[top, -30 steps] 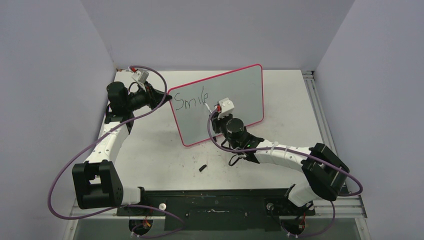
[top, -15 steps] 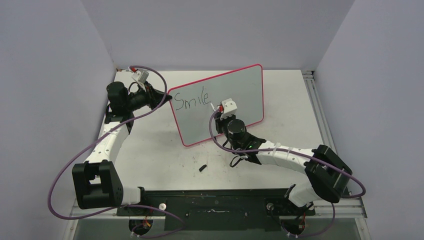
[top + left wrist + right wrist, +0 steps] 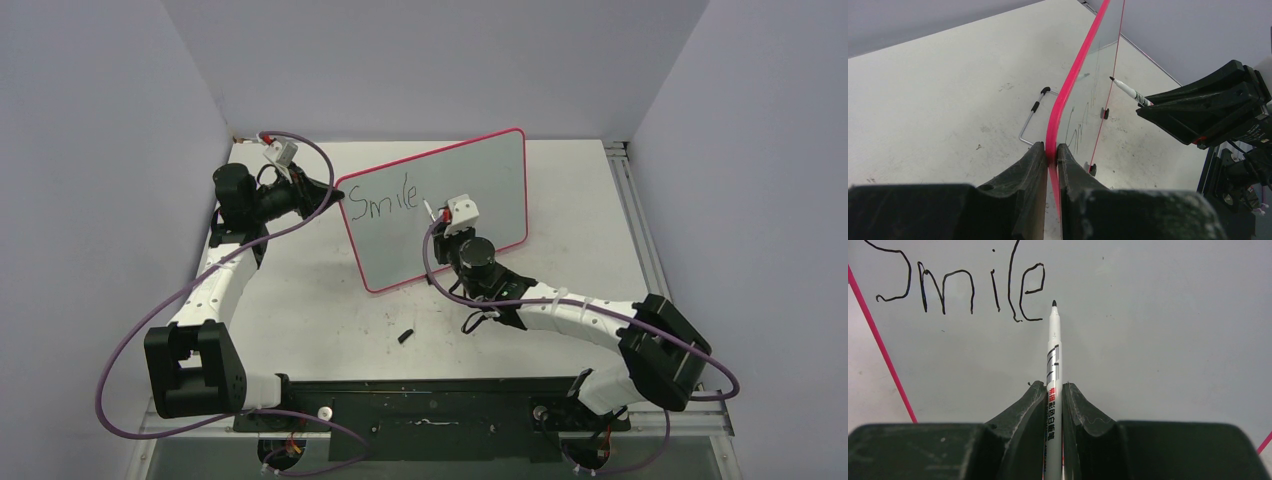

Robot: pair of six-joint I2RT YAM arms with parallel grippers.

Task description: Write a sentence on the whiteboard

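Observation:
The whiteboard [image 3: 485, 175] stands tilted at mid-table, its pink-red rim around a glossy face [image 3: 1158, 315] with "Smile" written in black at its upper left. My left gripper [image 3: 335, 193] is shut on the board's left rim [image 3: 1068, 95], one finger on each side [image 3: 1050, 147]. My right gripper [image 3: 440, 218] is shut on a white marker [image 3: 1053, 340], with the jaws [image 3: 1054, 386] around its barrel. The black tip points at the face just right of the final "e". In the left wrist view the marker [image 3: 1125, 89] hovers close to the board; whether it touches is unclear.
A small black marker cap [image 3: 405, 335] lies on the table in front of the board. A wire stand [image 3: 1030, 122] props the board from behind, and small black feet [image 3: 1091, 169] sit under its lower edge. Grey walls close in the left, back and right.
My right arm has shifted slightly to the right, carrying the marker tip away from the "e". The left gripper and the board have not moved.

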